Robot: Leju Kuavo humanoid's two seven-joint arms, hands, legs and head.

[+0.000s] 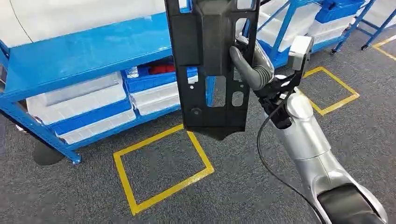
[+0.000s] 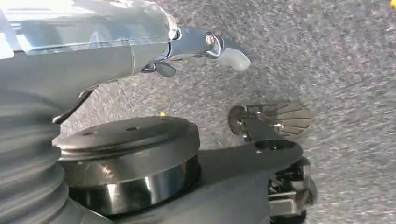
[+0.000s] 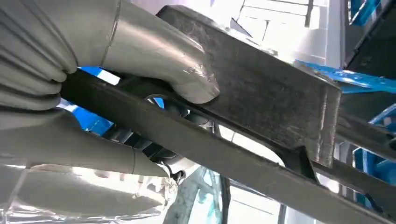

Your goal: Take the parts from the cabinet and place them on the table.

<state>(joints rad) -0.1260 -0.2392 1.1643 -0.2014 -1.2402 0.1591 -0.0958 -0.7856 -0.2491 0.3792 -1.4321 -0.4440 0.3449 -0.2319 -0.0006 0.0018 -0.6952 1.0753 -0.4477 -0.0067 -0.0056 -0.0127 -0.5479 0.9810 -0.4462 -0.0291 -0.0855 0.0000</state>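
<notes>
Head view: the right hand (image 1: 250, 65) grips a long, flat black plastic panel pierced with cut-outs (image 1: 212, 70), held up off the floor in front of the blue metal shelving cabinet (image 1: 88, 56). The panel's long axis runs near upright, its lower end hanging free above the grey carpet, close to the far corner of a square of yellow floor tape (image 1: 161, 165). The hand meets the panel's right edge, about halfway along what shows, so most of the part lies to the left of the hand. White and blue bins (image 1: 79, 105) sit on the cabinet's lower shelf. No table shows, so I judge the carry to it is not yet finished.

Left wrist view: the left hand (image 2: 201, 46) hangs over grey carpet (image 2: 336, 70), holding nothing; whether its fingers are spread or curled I cannot tell. The right hand is plainly the one to set the part down.

Right wrist view: the thick grey thumb (image 3: 187, 77) presses 1 face of the panel, another finger (image 3: 93, 156) lying along the far side of its dark bar, clamping it between them.
</notes>
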